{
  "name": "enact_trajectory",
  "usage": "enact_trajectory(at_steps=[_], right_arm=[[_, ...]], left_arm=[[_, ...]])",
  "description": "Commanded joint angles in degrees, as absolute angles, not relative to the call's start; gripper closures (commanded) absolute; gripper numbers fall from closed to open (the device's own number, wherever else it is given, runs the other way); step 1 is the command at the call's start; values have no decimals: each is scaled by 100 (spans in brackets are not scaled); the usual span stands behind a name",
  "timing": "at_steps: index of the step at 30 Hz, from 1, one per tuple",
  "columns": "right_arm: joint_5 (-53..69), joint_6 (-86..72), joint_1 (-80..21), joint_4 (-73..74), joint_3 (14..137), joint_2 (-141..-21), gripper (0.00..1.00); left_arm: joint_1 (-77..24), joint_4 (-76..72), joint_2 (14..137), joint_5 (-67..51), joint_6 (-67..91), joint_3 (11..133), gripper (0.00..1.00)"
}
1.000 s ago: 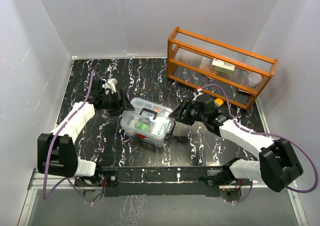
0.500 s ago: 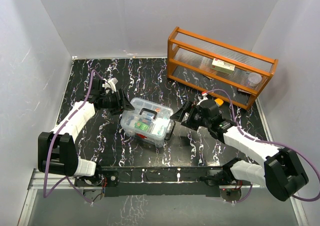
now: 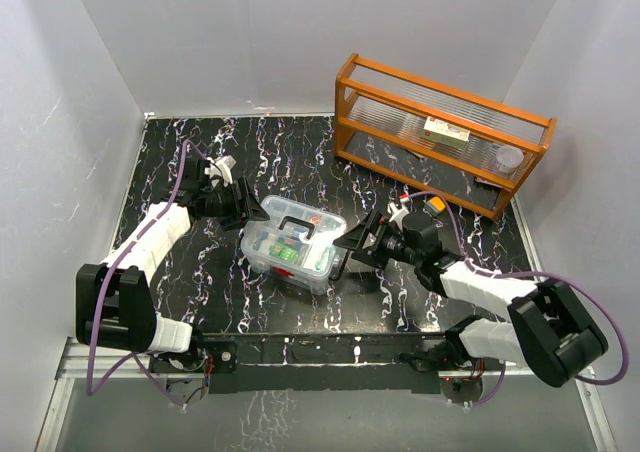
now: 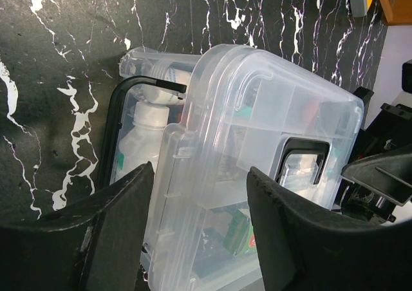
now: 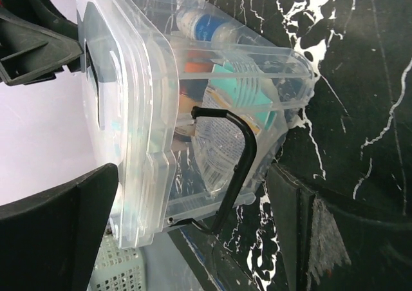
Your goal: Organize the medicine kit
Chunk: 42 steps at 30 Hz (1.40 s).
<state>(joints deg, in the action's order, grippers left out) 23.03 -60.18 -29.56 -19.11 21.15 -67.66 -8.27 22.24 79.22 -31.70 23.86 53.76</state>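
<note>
As med kit (image 3: pixel 293 242) sits lid-up, long axis roughly L-R

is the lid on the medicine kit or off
On. The clear lid sits flat on the medicine kit, dark handle up. Cannot tell whether the black side clips are latched.

1. Left arm (image 3: pixel 155 234): smooth white shells between chunky black joints.
2. Right arm (image 3: pixel 478 280): the same white shells and black joints.
3. Purple cable (image 3: pixel 180 180): thin, looping along each arm.
4. Fingers (image 4: pixel 119 230): broad, matte black, wedge-shaped.
</note>
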Motion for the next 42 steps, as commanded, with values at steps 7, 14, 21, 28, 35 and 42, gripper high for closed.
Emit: enact_trajectory(at_steps=[7, 14, 21, 28, 35, 42], right_arm=[[2716, -6495, -3162, -3417, 1771, -7488, 18], [2063, -6252, -3211, -1480, 2182, -7020, 43], [1792, -6209, -3234, -445, 2312, -6410, 53], [1738, -6024, -3242, 107, 2810, -6262, 55], [1837, -6006, -3262, 576, 3198, -6197, 53], [2036, -6152, -3276, 698, 3404, -6073, 61]], left_arm=[[-845, 2439, 7919, -2966, 2324, 5116, 49], [-850, 2383, 7866, -3001, 2360, 5098, 49], [-850, 2284, 7866, -3010, 2390, 5016, 50], [-851, 2181, 7866, -3022, 2399, 4875, 53], [-850, 2168, 7866, -3067, 2407, 4894, 53], [-845, 2109, 7717, -3129, 2369, 4890, 53]])
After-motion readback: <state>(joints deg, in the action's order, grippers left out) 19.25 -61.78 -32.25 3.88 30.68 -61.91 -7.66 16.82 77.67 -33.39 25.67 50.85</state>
